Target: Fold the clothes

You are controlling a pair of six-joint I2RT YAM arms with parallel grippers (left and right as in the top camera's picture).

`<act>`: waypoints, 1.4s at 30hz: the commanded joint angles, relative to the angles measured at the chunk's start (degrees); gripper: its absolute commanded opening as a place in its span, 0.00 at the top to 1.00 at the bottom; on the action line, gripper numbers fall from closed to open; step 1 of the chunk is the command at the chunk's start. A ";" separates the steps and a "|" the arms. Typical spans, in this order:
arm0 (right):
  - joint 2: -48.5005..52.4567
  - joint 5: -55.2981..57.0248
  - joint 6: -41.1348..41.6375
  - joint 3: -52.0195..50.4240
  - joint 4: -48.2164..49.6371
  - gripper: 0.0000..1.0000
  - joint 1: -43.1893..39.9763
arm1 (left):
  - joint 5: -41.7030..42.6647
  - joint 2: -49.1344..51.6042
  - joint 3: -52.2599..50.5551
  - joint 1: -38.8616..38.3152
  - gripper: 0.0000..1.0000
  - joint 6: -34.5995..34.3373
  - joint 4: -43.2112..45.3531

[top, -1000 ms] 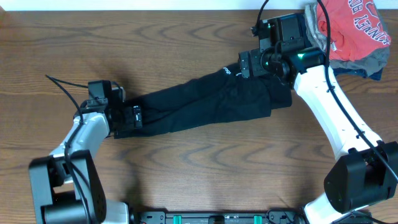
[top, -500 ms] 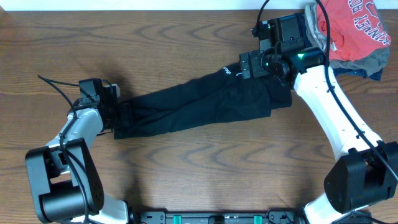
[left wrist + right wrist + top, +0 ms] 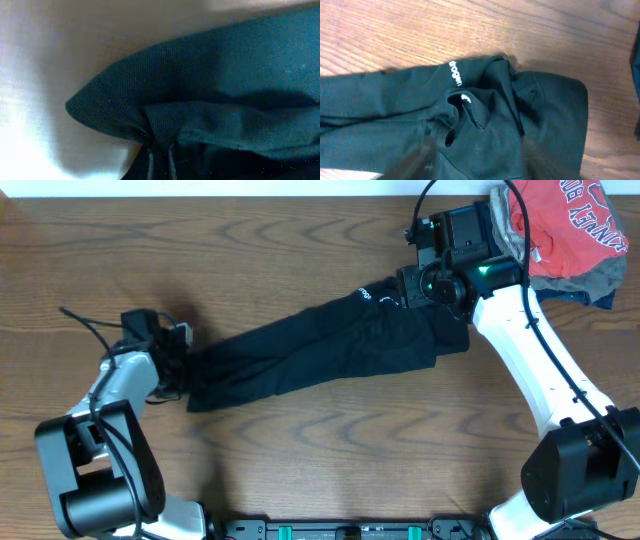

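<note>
Wood-grain desk fills the overhead view and carries every item listed below.

1. Right fingers: check the right wrist view. They appear as two dark blurs at the lower edge, set wide apart and released, with nothing held between them. They hang over the black garment near its right end. Just ahead of them the fabric is rumpled into a small raised fold. The white logo lies just beyond that fold, beside the garment's far edge.

2. Left fingers: check the overhead view. They sit at the garment's left end, at its edge. The left wrist view shows the fingertips at its bottom edge. It also shows dark, mesh-textured cloth, with one rounded corner lying on the pale surface and folds gathering toward the bottom of the frame. These fingers are clenched on the cloth.

3. Garment position: it lies as a long band across the middle of the desk, running diagonally from lower left to upper right, and is wider at its right end.

4. Surroundings: a red T-shirt with white lettering rests on a grey garment in the far right corner, beyond the black garment's right end.
</note>
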 commanded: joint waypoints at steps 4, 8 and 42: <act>1.31 -1.92 1.77 -0.37 -0.35 0.74 -0.15 | -0.33 -4.07 10.78 4.31 0.94 -0.44 -11.98; 3.10 -3.41 1.77 -0.79 -0.42 0.80 -0.15 | -0.39 -4.44 18.36 5.27 0.94 0.48 -19.63; 5.75 -5.60 1.75 -0.83 -0.35 0.54 0.22 | -0.31 10.97 27.02 -21.57 0.94 -4.37 -19.15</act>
